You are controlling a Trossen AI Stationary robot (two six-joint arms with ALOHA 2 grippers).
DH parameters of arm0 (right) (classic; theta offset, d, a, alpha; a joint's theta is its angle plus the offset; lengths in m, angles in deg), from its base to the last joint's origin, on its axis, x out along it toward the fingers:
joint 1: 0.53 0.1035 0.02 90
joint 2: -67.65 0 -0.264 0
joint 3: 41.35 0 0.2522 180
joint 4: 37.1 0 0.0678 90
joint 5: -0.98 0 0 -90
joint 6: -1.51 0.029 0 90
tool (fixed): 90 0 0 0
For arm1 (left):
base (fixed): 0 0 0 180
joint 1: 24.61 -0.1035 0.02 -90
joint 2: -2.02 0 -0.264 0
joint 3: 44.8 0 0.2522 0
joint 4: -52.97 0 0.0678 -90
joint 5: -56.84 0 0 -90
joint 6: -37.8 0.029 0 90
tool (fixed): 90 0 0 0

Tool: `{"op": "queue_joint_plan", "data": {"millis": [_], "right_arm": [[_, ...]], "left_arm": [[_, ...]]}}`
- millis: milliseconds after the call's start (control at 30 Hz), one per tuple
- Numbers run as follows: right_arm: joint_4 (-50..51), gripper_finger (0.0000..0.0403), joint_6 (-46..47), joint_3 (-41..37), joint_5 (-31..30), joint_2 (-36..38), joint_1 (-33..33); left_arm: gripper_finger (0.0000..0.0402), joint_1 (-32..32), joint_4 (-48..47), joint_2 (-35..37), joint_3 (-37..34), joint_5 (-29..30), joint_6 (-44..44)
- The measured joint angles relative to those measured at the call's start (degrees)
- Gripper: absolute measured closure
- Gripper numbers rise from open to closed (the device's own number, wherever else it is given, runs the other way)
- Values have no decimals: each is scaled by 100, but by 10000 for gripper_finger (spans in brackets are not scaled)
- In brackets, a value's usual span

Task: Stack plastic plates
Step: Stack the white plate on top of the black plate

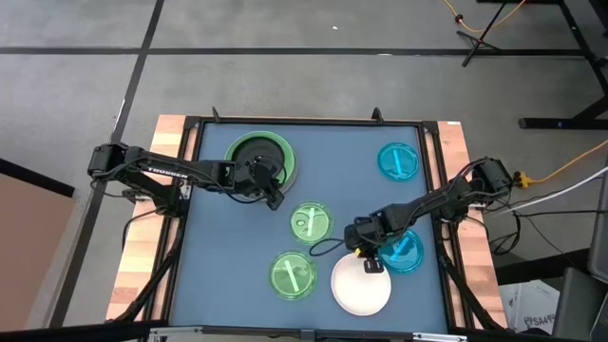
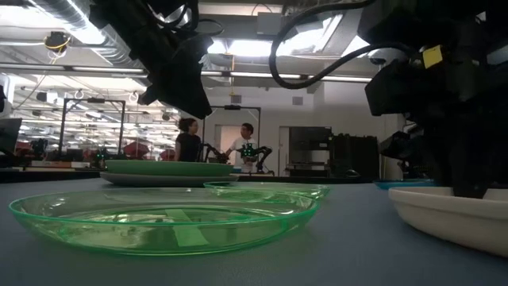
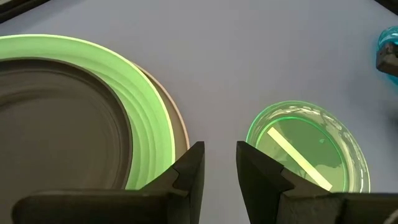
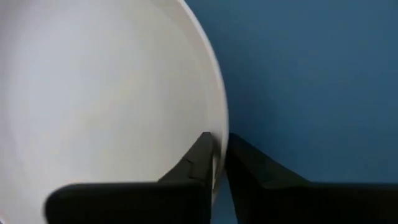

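Note:
At the far left stands a stack: a black plate (image 1: 258,154) in a light green plate (image 3: 155,118) on a grey one. My left gripper (image 1: 275,198) hovers open beside the stack's near right rim, nothing between its fingers (image 3: 219,163). Two small green plates (image 1: 311,221) (image 1: 293,275) lie flat in the middle. A white plate (image 1: 361,285) lies at the near edge. My right gripper (image 1: 370,263) is shut on its far rim. Two cyan plates (image 1: 398,161) (image 1: 404,252) lie at the right. My right gripper holds the white plate's rim (image 4: 221,124) at its far right side, one finger inside the plate and one outside it. The fingers come steeply from above, slanting from the table's right. The plate (image 2: 452,216) sits on the table.
The near cyan plate lies just right of my right gripper, close to the white plate. The blue mat (image 1: 342,171) is bare between the stack and the far cyan plate. A raised dark frame (image 1: 195,218) borders the mat. People stand far off in the room behind.

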Motion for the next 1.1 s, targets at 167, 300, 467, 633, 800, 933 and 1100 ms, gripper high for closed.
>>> {"op": "queue_joint_plan", "data": {"millis": [167,300,467,633,800,933,1100], "right_arm": [[-35,399,11,0,11,0,0],[-33,398,10,0,11,-2,0],[-28,400,11,0,11,-4,0],[-17,401,11,2,5,25,2],[15,402,0,-11,-2,229,9],[15,402,-5,-11,-7,384,9],[17,403,-2,-9,-96,452,9]], "left_arm": [[316,-1,-2,0,0,0,0],[316,-1,-2,0,0,0,0],[316,0,-2,0,0,0,0],[316,-1,-2,0,0,0,0],[316,-1,-4,0,0,0,0],[316,-1,-2,0,0,0,0],[316,-1,13,0,0,-1,0]]}}
